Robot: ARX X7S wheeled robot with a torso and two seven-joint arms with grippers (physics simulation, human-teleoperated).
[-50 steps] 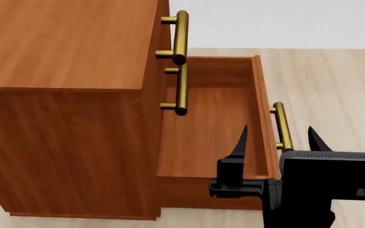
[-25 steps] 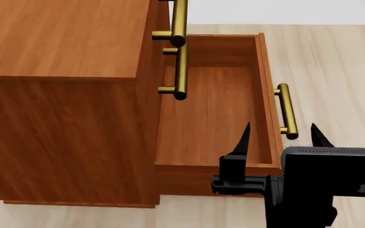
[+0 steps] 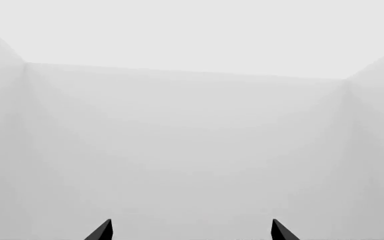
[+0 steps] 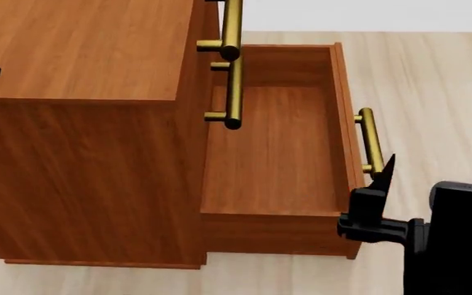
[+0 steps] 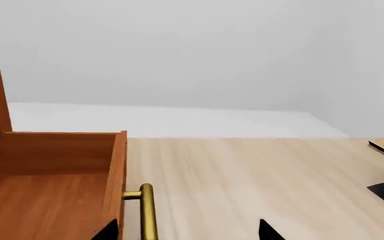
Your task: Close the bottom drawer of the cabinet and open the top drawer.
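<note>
Head view. The right claw [image 4: 429, 169] sits at the lower right, its black body low in the frame and its two pointed fingers aimed away from the robot, spread apart and grasping nothing. One fingertip [image 4: 386, 163] lies just beside the near end of the brass handle [image 4: 370, 142] of the bottom drawer [image 4: 277, 147]; contact cannot be confirmed. The other fingertip stands over the pale wood floor [image 4: 432, 86].

The bottom drawer is pulled well out of the cabinet [image 4: 80, 123], its empty interior exposed. The top drawer [image 4: 216, 24] lies flush in the cabinet, with only its handle projecting, and the handle of the middle drawer [image 4: 233, 92] just below it.

Right wrist view. The claw tips flank the drawer handle [image 5: 148, 212], with the drawer's front panel [image 5: 116, 175] alongside.

Left wrist view. The left claw [image 3: 192, 231] faces blank white walls, its tips wide apart and empty. In the head view only a dark part of that arm shows at the left edge.
</note>
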